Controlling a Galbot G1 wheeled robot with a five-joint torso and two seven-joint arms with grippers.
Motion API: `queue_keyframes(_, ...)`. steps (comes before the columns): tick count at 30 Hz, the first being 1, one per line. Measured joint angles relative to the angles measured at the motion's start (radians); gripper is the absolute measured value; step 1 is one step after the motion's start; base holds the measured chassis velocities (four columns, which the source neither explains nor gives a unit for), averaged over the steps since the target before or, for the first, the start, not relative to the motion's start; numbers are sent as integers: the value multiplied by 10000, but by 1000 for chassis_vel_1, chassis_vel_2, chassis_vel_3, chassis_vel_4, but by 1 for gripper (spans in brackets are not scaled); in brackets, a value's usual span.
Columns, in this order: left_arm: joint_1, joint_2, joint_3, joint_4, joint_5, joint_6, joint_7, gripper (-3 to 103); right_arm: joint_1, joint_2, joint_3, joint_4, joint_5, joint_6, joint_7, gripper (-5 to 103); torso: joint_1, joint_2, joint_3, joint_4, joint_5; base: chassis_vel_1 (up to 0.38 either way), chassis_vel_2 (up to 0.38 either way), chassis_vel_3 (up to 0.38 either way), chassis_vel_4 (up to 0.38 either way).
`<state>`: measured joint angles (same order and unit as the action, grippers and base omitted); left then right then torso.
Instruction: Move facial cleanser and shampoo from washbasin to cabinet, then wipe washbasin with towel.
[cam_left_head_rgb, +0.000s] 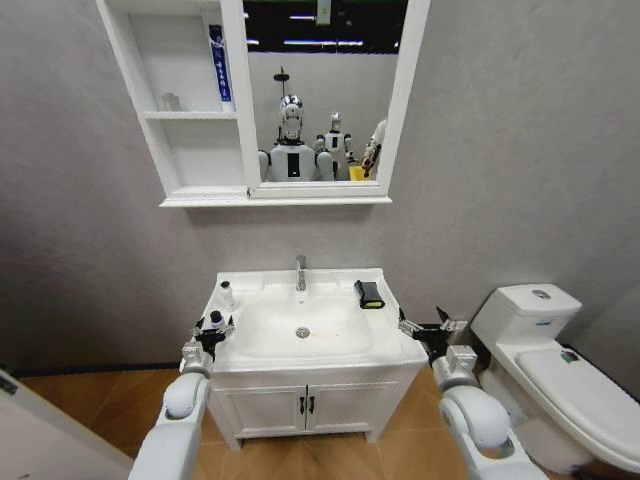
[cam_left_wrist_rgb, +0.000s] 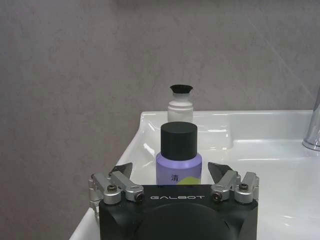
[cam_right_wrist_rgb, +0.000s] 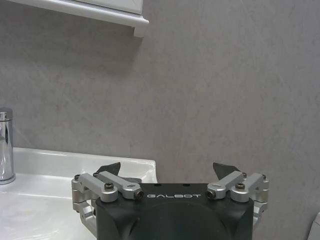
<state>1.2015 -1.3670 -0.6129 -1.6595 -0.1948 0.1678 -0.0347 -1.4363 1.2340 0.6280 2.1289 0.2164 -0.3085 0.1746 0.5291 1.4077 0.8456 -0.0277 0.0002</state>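
Your left claw (cam_left_wrist_rgb: 172, 175) gapes around the purple bottle (cam_left_wrist_rgb: 178, 159); close off-centre and it tips into the white bottle (cam_left_wrist_rgb: 180, 104) at twelve o'clock. Right claw (cam_right_wrist_rgb: 168, 172) idles open.

Right hand (cam_right_wrist_rgb: 170, 172): black body, silver linkages, both dark fingers (cam_right_wrist_rgb: 111, 169) spread wide apart, nothing between them. It sits at the corner of the washbasin (cam_right_wrist_rgb: 45, 200) (white glossy top, raised back rim). Chrome tap (cam_right_wrist_rgb: 6, 145) stands upright on the basin, well apart from the hand. Grey wall (cam_right_wrist_rgb: 225, 90) behind; white cabinet (cam_right_wrist_rgb: 107, 12) underside hangs above.
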Motion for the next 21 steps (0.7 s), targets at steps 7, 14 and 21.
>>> queue_keyframes(7,205,-32,-81,-56,50,-13,11,64,36,-37,-20,-15,24,35,8,100,0,0,0,1,0,0,0,0,0)
queue_keyframes(14,295,-37,-57,-489,38,-2,-49,43,-25,-62,-35,12,-31,63,14,100,0,0,0,0,-1,0,0,0,0)
queue_keyframes(21,708,629,6,-2242,-437,682,-625,43,-8,-17,-156,71,-102,43,14,100,-1,0,-1,0,2,0,0,0,0)
